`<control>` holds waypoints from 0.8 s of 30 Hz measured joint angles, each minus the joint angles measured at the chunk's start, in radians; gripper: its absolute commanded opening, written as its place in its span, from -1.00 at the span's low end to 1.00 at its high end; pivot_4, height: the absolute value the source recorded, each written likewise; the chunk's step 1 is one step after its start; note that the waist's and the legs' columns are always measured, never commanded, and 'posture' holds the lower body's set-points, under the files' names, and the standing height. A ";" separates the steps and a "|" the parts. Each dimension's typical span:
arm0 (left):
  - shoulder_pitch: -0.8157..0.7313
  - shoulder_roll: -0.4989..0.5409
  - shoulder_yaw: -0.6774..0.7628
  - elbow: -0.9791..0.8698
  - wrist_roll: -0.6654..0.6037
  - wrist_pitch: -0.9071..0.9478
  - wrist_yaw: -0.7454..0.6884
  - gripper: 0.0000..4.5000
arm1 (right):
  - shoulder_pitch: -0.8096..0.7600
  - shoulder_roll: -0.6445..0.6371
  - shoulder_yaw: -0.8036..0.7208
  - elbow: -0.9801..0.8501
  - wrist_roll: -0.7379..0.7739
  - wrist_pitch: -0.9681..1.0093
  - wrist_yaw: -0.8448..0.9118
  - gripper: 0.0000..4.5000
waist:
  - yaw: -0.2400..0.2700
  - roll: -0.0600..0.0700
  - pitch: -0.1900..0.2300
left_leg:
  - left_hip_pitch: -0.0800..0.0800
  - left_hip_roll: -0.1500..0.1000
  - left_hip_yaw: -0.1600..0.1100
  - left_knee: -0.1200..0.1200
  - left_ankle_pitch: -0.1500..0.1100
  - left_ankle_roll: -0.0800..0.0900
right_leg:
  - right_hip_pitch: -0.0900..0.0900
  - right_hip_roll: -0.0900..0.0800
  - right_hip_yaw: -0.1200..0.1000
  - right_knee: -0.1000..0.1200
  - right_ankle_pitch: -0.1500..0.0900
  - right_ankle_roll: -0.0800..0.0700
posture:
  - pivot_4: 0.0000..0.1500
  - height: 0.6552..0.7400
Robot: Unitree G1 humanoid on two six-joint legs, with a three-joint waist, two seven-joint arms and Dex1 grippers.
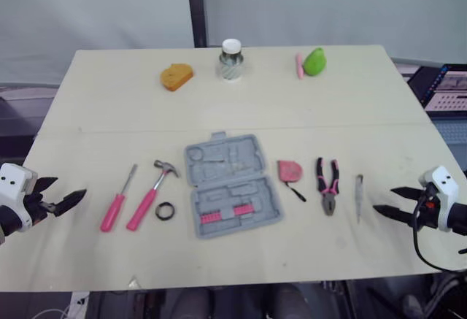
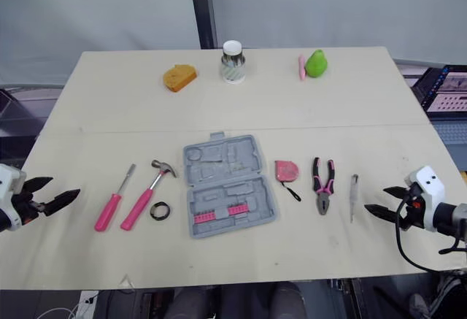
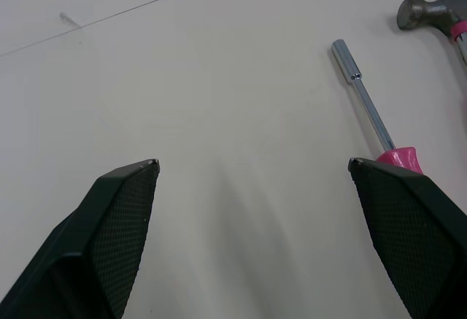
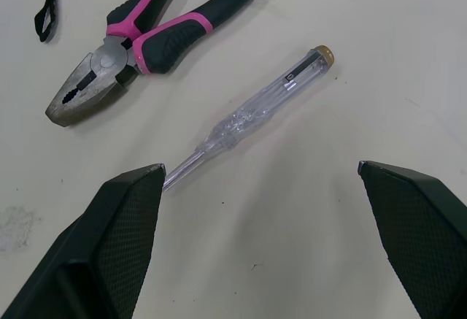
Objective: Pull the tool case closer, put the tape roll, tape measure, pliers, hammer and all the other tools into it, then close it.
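Observation:
The grey tool case (image 1: 232,185) lies open at the table's middle, with a row of pink bits in its near half. To its left are a black tape roll (image 1: 165,211), a pink-handled hammer (image 1: 152,193) and a pink-handled driver (image 1: 117,198). On its right lie a pink tape measure (image 1: 290,171), pink-and-black pliers (image 1: 327,185) and a clear tester screwdriver (image 1: 359,196). My left gripper (image 1: 69,189) is open and empty at the table's left edge, with the driver (image 3: 365,104) just ahead of it. At the right edge my right gripper (image 1: 383,199) is open and empty, facing the tester screwdriver (image 4: 255,111).
Along the table's far edge stand an orange object (image 1: 176,77), a jar with a white lid (image 1: 231,60) and a green object (image 1: 315,61) beside a pink stick (image 1: 299,65). A laptop (image 1: 446,89) sits off the table at the right.

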 measured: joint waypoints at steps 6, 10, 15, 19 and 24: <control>-0.001 0.000 0.000 0.001 0.000 0.014 -0.002 0.98 | 0.002 0.000 -0.005 -0.042 0.009 0.021 -0.017 1.00 | -0.001 0.000 0.000 | 0.000 0.000 0.000 0.000 0.000 0.000 | 0.000 0.000 0.000 0.000 0.000 0.000 | 1.00 1.00; 0.000 0.000 0.000 0.001 0.000 0.015 -0.002 0.98 | 0.002 0.000 -0.005 -0.045 0.011 0.028 -0.024 1.00 | 0.000 0.000 0.000 | 0.000 0.000 0.000 0.000 0.000 0.000 | 0.000 0.000 0.000 0.000 0.000 0.000 | 1.00 1.00; 0.001 0.000 0.000 0.001 0.000 0.016 -0.002 0.98 | 0.000 0.000 -0.005 -0.046 0.011 0.033 -0.025 1.00 | 0.000 0.000 0.000 | 0.000 0.000 0.000 0.000 0.000 0.000 | 0.000 0.000 0.000 0.000 0.000 0.000 | 1.00 1.00; 0.001 0.000 0.000 0.001 0.000 0.016 -0.002 0.98 | -0.002 0.000 -0.005 -0.046 0.011 0.035 -0.025 1.00 | 0.000 0.000 0.000 | 0.000 0.000 0.000 0.000 0.000 0.000 | 0.000 0.000 0.000 0.000 0.000 0.000 | 1.00 1.00; 0.001 0.000 0.000 0.001 0.000 0.016 0.000 0.98 | -0.006 0.000 -0.005 -0.046 0.011 0.035 -0.025 1.00 | 0.000 0.000 0.000 | 0.000 0.000 0.000 0.000 0.000 0.000 | 0.000 0.000 0.000 0.000 0.000 0.000 | 1.00 1.00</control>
